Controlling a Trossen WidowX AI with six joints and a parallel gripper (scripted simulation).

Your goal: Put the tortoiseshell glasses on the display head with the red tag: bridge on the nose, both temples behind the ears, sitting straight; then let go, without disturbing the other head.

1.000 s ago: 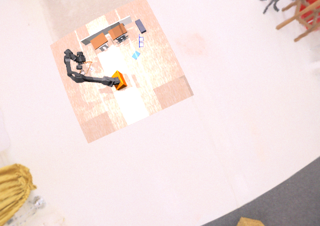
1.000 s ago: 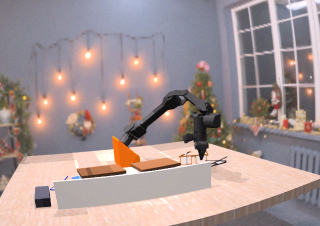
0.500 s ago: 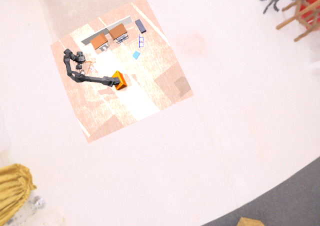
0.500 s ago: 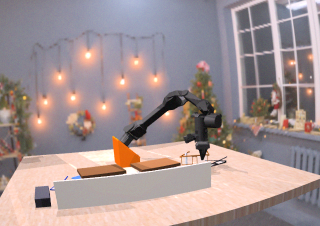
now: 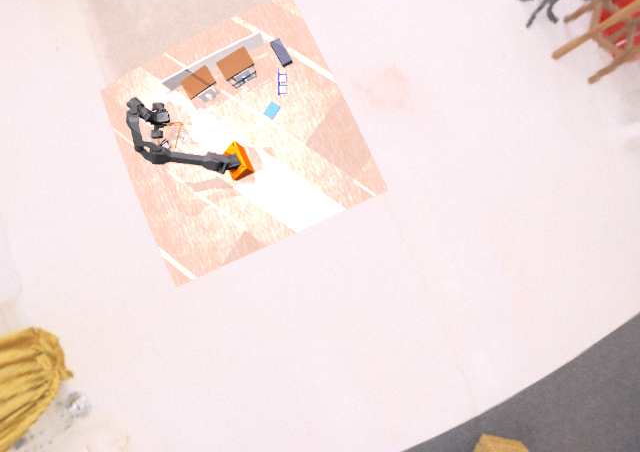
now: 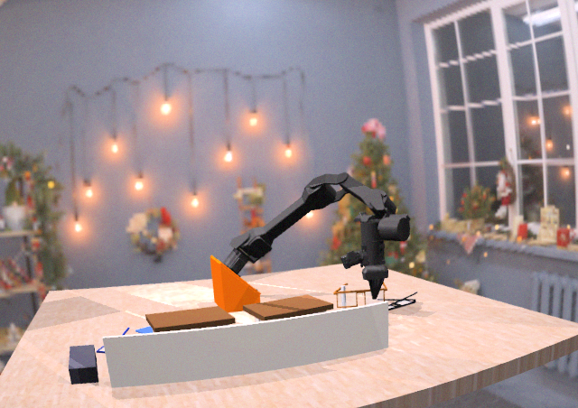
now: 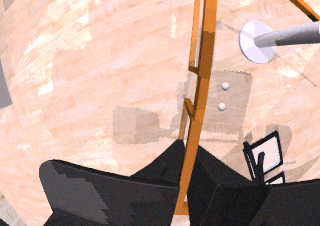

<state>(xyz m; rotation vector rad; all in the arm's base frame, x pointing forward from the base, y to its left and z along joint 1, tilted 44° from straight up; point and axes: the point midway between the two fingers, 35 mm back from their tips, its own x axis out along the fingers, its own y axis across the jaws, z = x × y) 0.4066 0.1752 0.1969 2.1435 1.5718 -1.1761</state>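
Note:
My gripper (image 6: 375, 296) (image 7: 183, 146) points down and is shut on the tortoiseshell glasses (image 7: 204, 61) (image 6: 357, 292), near one end of their orange-brown front. The glasses hang above the table at the arm's side of the wall. In the wrist view their front runs up from the fingertips and one temple curves at the upper right. Two grey display heads stand under brown boards in the top view: one head (image 5: 208, 94) nearer my gripper, the other head (image 5: 244, 77) with dark glasses-like lines around it. No red tag can be made out.
A silver post's round base (image 7: 256, 42) and black glasses (image 7: 269, 153) (image 6: 402, 301) are near my gripper. A low wall (image 5: 250, 42) (image 6: 247, 347) stands behind the brown boards (image 5: 235, 63) (image 6: 289, 306). Blue glasses (image 5: 278, 83), a blue cloth (image 5: 271, 109) and a dark case (image 5: 281, 52) (image 6: 83, 364) lie farther off.

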